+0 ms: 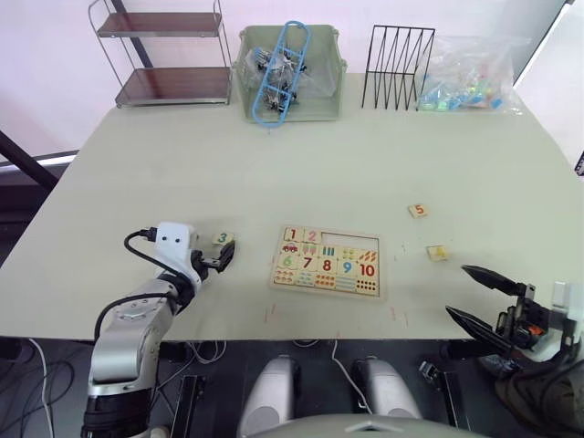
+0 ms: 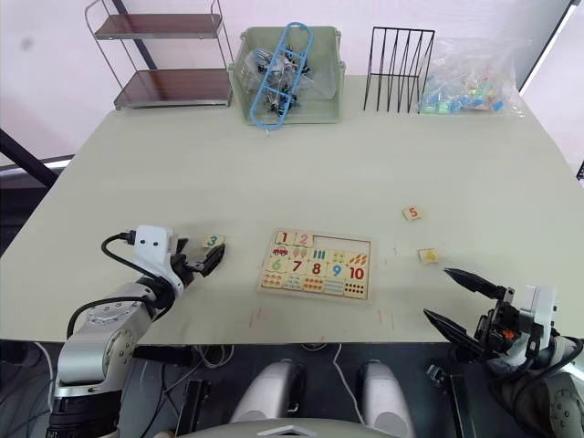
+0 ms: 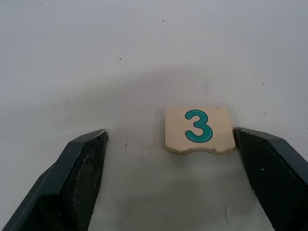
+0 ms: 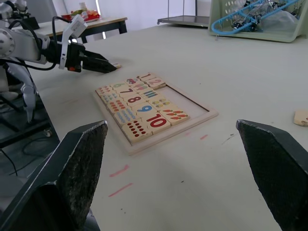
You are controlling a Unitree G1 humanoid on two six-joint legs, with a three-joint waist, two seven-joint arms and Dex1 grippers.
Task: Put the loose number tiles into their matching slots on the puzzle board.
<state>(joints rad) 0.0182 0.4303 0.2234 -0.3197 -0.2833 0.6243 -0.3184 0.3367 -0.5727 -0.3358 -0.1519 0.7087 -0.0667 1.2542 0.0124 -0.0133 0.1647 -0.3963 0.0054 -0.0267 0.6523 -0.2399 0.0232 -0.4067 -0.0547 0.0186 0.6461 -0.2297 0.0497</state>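
Left gripper (image 3: 168, 144): open, low on the table (image 1: 274, 173), fingers either side of the 3 tile (image 3: 199, 130), one finger touching its edge, the other well apart. Right gripper (image 1: 482, 294): open, empty, off the table's near right corner. Board (image 1: 328, 262): centre front, 1 and 2 seated in top row, remaining top slots (image 1: 351, 249) bare. 5 tile (image 1: 418, 211) and another tile (image 1: 437, 253): loose, right of board.
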